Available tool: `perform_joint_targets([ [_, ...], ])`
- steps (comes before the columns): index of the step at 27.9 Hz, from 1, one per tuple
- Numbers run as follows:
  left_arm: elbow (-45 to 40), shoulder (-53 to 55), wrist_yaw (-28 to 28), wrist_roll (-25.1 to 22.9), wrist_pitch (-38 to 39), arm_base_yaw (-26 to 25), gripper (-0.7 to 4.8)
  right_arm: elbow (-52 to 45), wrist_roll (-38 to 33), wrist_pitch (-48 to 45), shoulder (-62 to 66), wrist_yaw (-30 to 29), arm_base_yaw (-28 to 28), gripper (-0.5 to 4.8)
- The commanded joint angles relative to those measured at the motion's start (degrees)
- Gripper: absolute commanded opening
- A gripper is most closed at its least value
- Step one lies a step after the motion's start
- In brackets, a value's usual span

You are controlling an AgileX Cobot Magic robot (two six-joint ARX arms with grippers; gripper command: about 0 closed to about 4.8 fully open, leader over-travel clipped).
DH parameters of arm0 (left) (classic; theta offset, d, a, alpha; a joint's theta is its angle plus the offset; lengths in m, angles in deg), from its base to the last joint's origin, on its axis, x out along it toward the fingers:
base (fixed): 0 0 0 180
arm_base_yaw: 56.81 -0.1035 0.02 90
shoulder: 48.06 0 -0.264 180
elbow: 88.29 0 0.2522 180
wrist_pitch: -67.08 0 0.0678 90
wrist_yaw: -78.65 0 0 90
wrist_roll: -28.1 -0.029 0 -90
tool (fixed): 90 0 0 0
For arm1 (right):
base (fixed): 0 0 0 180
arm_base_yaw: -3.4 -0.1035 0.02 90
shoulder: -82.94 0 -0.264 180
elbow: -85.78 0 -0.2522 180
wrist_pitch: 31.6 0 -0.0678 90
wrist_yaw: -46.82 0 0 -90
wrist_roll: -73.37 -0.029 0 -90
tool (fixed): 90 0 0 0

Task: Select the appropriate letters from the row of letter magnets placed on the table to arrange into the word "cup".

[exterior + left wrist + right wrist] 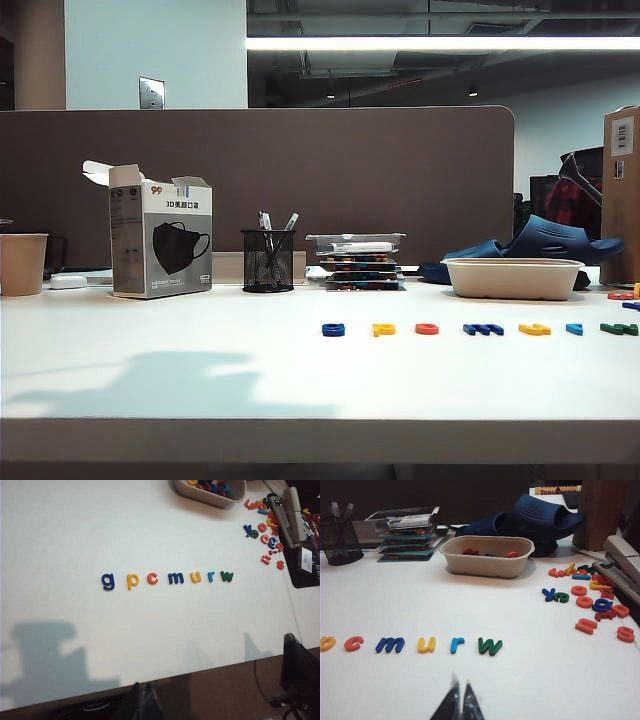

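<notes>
The row of letter magnets lies on the white table (150,360), reading g p c m u r w. The red "c" (152,578) (427,328) (354,643) sits third, between the yellow-orange "p" (132,580) (384,329) and a dark blue "m" (176,578). Right of the "m" is the yellow "u" (196,577) (534,329) (426,644). My left gripper (142,689) hangs shut and empty over the table's front edge, well short of the row. Near the green "w" (490,646), my right gripper (461,685) is shut and empty, on the near side of the row. Neither gripper shows in the exterior view.
A beige tray (512,278) (485,560) holding loose letters stands behind the row at the right. More letters (590,597) lie scattered beside a stapler (620,565). At the back stand a mask box (160,245), a mesh pen holder (268,260), stacked cases (360,262) and a paper cup (22,263).
</notes>
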Motion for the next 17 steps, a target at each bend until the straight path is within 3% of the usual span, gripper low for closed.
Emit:
perform_joint_targets([
  [1,0.2,-0.1,0.6,-0.3,-0.3,0.1,-0.05,-0.1,0.1,-1.0,-0.6,-0.1,-0.1,0.13],
  [8,0.2,-0.1,0.6,-0.3,-0.3,0.1,-0.05,5.2,-0.3,0.7,-0.5,0.3,-0.1,0.12],
  [17,0.2,-0.1,0.5,-0.3,-0.3,0.1,-0.05,17.5,-0.3,12.5,0.1,0.7,0.0,0.1],
])
